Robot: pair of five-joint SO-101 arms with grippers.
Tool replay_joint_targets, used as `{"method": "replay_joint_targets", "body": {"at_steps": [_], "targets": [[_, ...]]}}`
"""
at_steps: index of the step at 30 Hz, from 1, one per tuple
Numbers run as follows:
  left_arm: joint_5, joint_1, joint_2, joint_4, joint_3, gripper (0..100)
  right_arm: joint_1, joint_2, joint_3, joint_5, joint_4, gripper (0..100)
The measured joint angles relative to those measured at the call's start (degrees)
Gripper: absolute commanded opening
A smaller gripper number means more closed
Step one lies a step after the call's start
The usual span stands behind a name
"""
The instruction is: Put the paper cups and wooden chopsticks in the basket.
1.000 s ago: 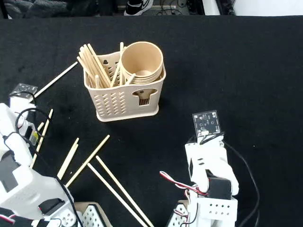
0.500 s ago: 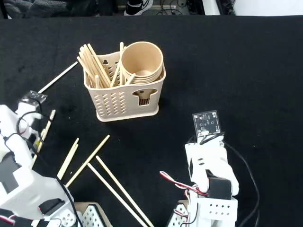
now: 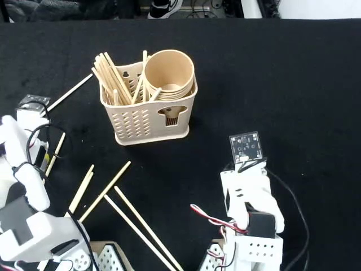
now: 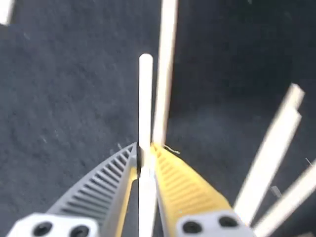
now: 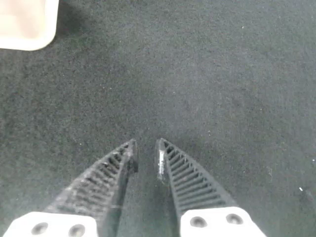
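- We find open tabletop (image 3: 293,73) to the right of and behind the basket (image 3: 148,123) in the high view.
- Stacked paper cups (image 3: 169,70) plug its right half, and upright chopsticks (image 3: 113,76) crowd its left.
- Loose chopsticks (image 3: 107,189) criss-cross our front-left tabletop.

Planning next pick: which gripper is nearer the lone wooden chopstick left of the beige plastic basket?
Left. The left gripper, shut on another chopstick, sits close beside the lone wooden chopstick; the right gripper is in front and to the right of the beige plastic basket.
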Motion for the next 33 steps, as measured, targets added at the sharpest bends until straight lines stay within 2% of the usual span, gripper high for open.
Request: {"method": "replay_joint_targets", "body": {"at_steps": [4, 10, 17, 19, 22, 27, 33], "targets": [[0.09, 0.0, 4.04, -3.08, 0.62, 3, 0.0, 0.0, 0.0, 0.0, 0.0, 8.2], [0.09, 0.0, 5.54, -2.81, 0.44, 3, 0.0, 0.0, 0.0, 0.0, 0.0, 8.2], [0.09, 0.0, 6.07, 10.81, -8.44, 3, 0.0, 0.0, 0.0, 0.0, 0.0, 8.2], [0.09, 0.0, 6.07, 12.48, -9.85, 3, 0.0, 0.0, 0.0, 0.0, 0.0, 8.2], [0.18, 0.0, 6.33, 10.99, -9.67, 3, 0.0, 0.0, 0.0, 0.0, 0.0, 8.2], [0.18, 0.44, 6.33, 3.6, -3.52, 3, 0.0, 0.0, 0.0, 0.0, 0.0, 8.2], [0.18, 0.97, 6.33, 4.04, -1.85, 3, 0.0, 0.0, 0.0, 0.0, 0.0, 8.2]]}}
